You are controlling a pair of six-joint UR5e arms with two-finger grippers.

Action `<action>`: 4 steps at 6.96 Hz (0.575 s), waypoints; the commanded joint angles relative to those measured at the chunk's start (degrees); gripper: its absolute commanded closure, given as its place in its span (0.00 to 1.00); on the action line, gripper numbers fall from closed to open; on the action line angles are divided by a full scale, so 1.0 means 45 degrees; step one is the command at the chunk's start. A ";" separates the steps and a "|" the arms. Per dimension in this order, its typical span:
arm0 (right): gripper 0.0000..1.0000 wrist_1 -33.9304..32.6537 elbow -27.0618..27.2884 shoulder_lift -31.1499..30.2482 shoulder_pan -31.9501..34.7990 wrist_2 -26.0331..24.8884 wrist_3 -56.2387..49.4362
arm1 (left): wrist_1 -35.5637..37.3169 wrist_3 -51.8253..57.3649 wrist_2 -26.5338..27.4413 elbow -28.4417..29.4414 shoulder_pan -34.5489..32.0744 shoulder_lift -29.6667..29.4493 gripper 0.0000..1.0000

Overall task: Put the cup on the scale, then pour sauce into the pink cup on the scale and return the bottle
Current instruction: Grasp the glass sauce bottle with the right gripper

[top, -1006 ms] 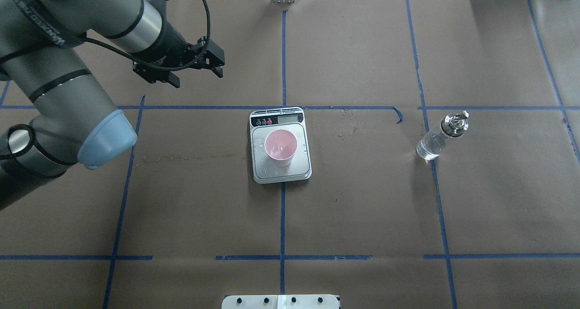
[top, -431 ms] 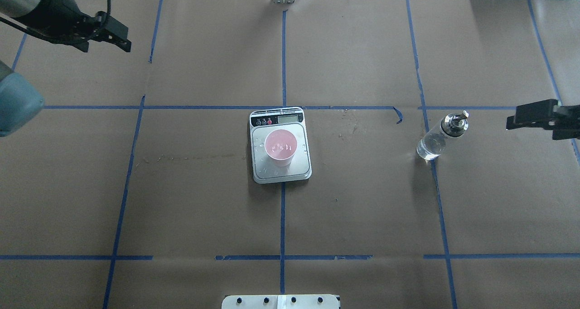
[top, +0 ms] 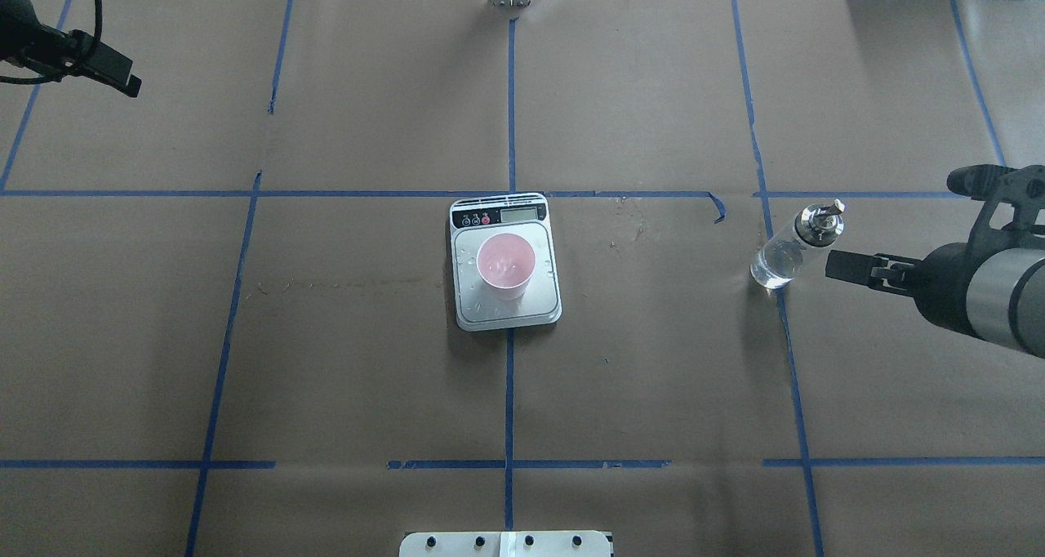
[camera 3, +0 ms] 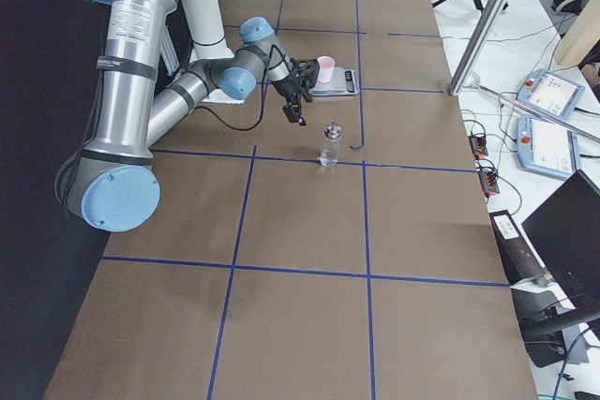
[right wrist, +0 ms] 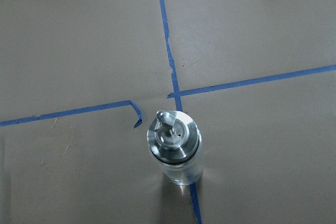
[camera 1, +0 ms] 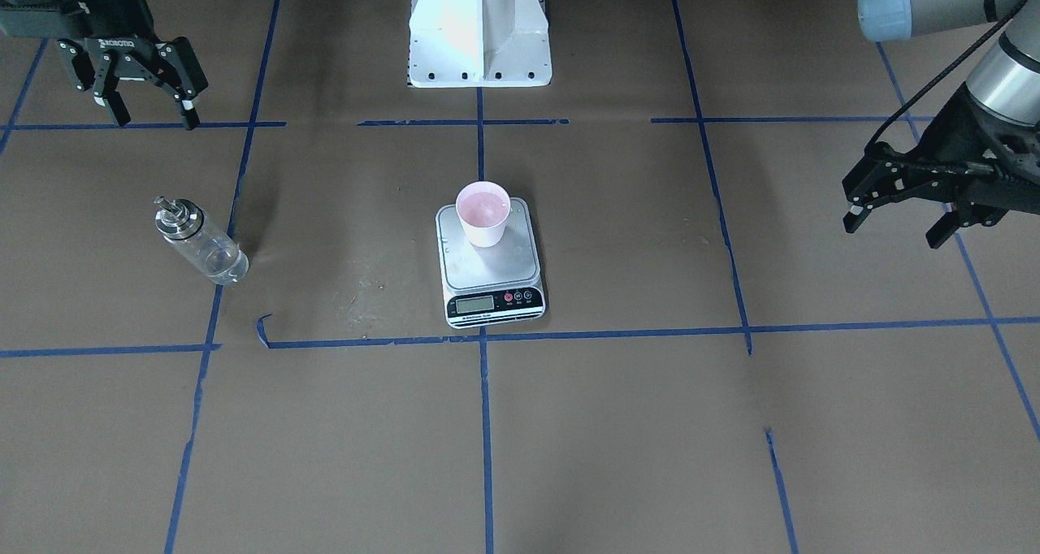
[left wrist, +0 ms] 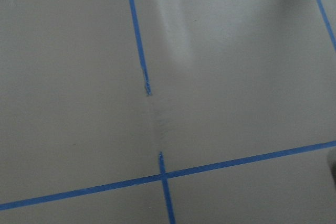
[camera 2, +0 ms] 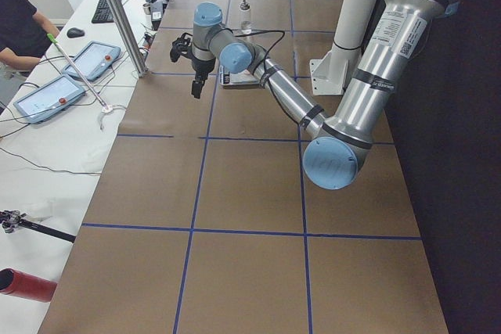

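Read across the overhead view, the left fingers (camera 1: 861,201) hang spread and empty at about ten o'clock from the scale (top: 469,305), well apart from it and out near the tabletop's (top: 653,377) edge. The scale lies at the centre. The cup (top: 506,265) stands upright on its silver plate, just at six o'clock of the display strip, so the first step looks done. I cannot tell whether the glints inside the cup are liquid. At three o'clock from the scale, well apart, the bottle (top: 790,247) stands upright on a blue tape line (top: 796,394), its metal spout on top and the sauce (top: 771,267) barely showing in its base. The right fingers (camera 1: 185,91) are spread wide and hold nothing. They hover near the bottle on its three o'clock side without touching it, and the wrist camera looks down on the collar. The step in hand appears to be the reach for the bottle. The next move likely calls for lowering the spread fingers to either side of the glass body below the collar. They would then close firmly, since smooth glass may slip, and lift the bottle upright before carrying it towards nine o'clock to tip the spout over the cup's rim.
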 commanded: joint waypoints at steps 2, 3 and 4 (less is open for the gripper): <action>0.00 0.0723 -0.1788 0.1278 -0.1944 -0.4792 0.0942 | -0.0058 0.0375 0.0054 0.0086 -0.0112 0.0301 0.01; 0.00 0.0763 -0.2397 0.1573 -0.2216 -0.6331 0.0787 | -0.0058 0.0375 0.0054 0.0105 -0.0112 0.0301 0.01; 0.00 0.0783 -0.2925 0.1499 -0.2450 -0.7236 0.0747 | -0.0097 0.0395 0.0054 0.0125 -0.0112 0.0417 0.01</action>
